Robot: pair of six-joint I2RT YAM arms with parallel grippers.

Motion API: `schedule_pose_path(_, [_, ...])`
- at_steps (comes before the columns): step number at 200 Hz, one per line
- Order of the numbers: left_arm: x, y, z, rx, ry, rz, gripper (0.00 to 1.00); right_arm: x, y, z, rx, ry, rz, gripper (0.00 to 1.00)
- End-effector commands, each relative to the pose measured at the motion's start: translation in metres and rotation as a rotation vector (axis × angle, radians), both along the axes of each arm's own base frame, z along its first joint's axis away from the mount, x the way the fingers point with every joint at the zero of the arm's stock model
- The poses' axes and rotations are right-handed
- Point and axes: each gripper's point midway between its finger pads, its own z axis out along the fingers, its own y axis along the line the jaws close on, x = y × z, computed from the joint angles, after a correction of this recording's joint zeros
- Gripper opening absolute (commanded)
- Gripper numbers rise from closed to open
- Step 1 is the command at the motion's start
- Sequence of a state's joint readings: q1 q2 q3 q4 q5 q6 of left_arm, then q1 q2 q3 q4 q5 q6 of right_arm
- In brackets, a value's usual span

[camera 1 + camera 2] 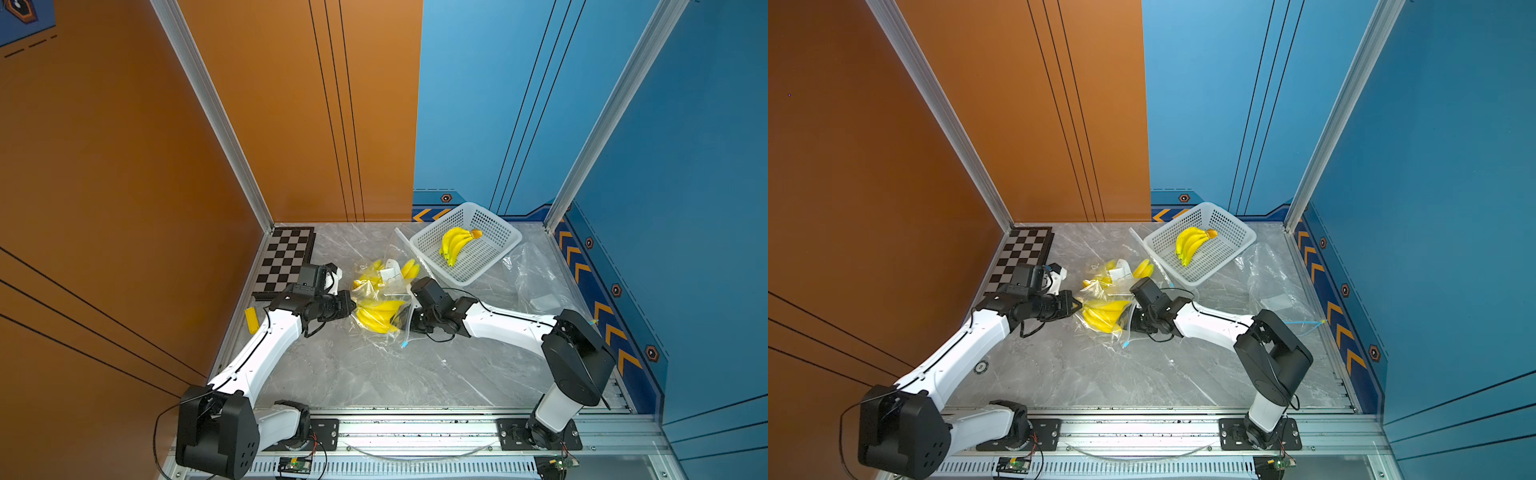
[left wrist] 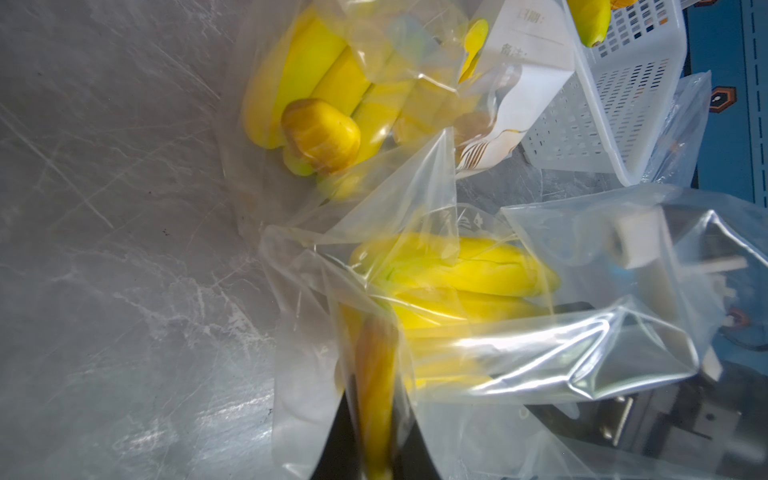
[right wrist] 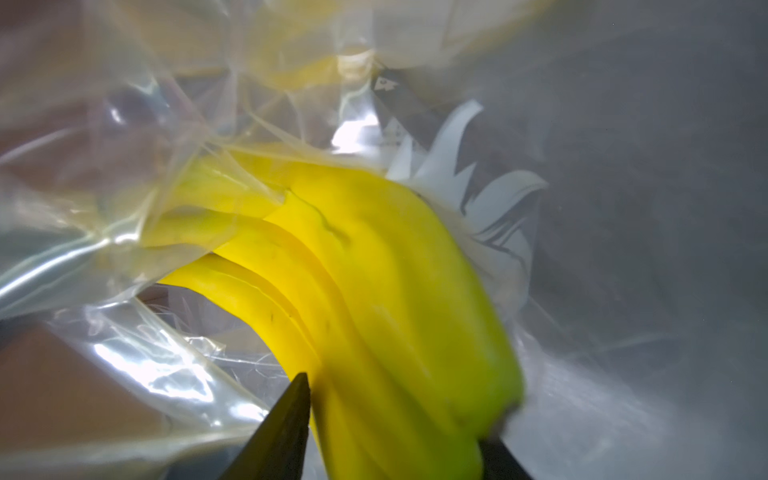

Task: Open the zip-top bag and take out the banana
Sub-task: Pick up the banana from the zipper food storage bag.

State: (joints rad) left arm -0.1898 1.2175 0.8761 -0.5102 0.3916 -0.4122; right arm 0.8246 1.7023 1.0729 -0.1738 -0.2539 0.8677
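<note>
**A:** Where is the banana?

**B:** The banana bunch [image 1: 380, 316] lies on its side inside the clear bag [image 1: 388, 336]. It is mid-tabletop [image 1: 374, 374], between the two arms.

**A:** Which way does it run?

**B:** Its long axis runs from arm to arm. The stem [image 2: 374, 374] points at the left gripper [image 1: 354, 308], and the tips point at the right gripper [image 3: 395, 453].

**A:** What is the left gripper doing?

**B:** It is clenched on the bag's end. In the left wrist view the brown stem sits between its dark fingers [image 2: 338, 449], under the plastic.

**A:** And the right?

**B:** That is harder. In both top views its tips are hidden behind its wrist camera [image 1: 428, 291] and crumpled plastic. The right wrist view shows its fingertips [image 3: 286, 428] on either side of bare yellow skin, so it is probably inside the bag's mouth. That picture is blurred, so I cannot tell whether they squeeze the bunch or only flank it.

**A:** Anything else nearby?

**B:** A second bag [image 1: 365, 282] of bananas lies just behind, and the two bags' plastic is hard to separate. Farther back, a white basket [image 1: 494, 224] holds another bunch [image 1: 455, 245].
</note>
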Motion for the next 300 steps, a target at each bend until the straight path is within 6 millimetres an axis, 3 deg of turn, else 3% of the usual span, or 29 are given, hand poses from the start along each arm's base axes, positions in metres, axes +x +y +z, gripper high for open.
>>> schedule_pose_path(1, [-0.001, -0.008, 0.007, -0.06, -0.005, -0.019, 0.06, -0.001, -0.023, 0.001, -0.145, -0.02, -0.004, 0.54])
schedule_pose_path(18, [0.0, -0.009, 0.008, -0.067, -0.004, -0.019, 0.07, 0.0, -0.023, 0.005, -0.15, -0.027, 0.009, 0.55])
schedule_pose_path(75, [-0.001, -0.021, 0.013, -0.12, 0.001, -0.05, 0.07, 0.011, 0.015, 0.037, 0.08, -0.101, 0.05, 0.54])
schedule_pose_path(128, [-0.003, -0.011, 0.009, -0.116, 0.013, 0.0, 0.11, 0.012, 0.002, 0.041, 0.094, -0.109, 0.031, 0.37])
schedule_pose_path(147, [-0.002, -0.009, 0.009, -0.113, 0.015, 0.009, 0.29, 0.012, -0.005, 0.042, 0.087, -0.108, 0.018, 0.32])
schedule_pose_path(162, [-0.001, -0.008, 0.011, -0.109, 0.014, 0.011, 0.56, 0.013, -0.008, 0.042, 0.08, -0.107, 0.014, 0.32])
schedule_pose_path(172, [-0.001, -0.008, 0.013, -0.104, 0.01, 0.011, 0.68, 0.012, -0.01, 0.041, 0.076, -0.1, 0.013, 0.32])
schedule_pose_path(176, [-0.001, -0.007, 0.014, -0.101, 0.007, 0.011, 0.77, 0.012, -0.01, 0.041, 0.074, -0.101, 0.013, 0.32])
schedule_pose_path(179, [-0.001, -0.007, 0.015, -0.098, 0.006, 0.011, 0.97, 0.011, -0.011, 0.04, 0.071, -0.099, 0.012, 0.32])
schedule_pose_path(181, [-0.001, -0.006, 0.015, -0.096, 0.006, 0.012, 1.0, 0.012, -0.012, 0.039, 0.068, -0.098, 0.009, 0.32])
schedule_pose_path(239, [-0.013, 0.001, 0.013, -0.045, 0.018, 0.019, 0.98, 0.011, -0.031, 0.038, 0.035, -0.089, -0.033, 0.32])
schedule_pose_path(300, [-0.023, -0.014, 0.014, -0.068, 0.012, -0.064, 0.99, 0.014, -0.037, 0.046, 0.052, -0.08, -0.076, 0.32])
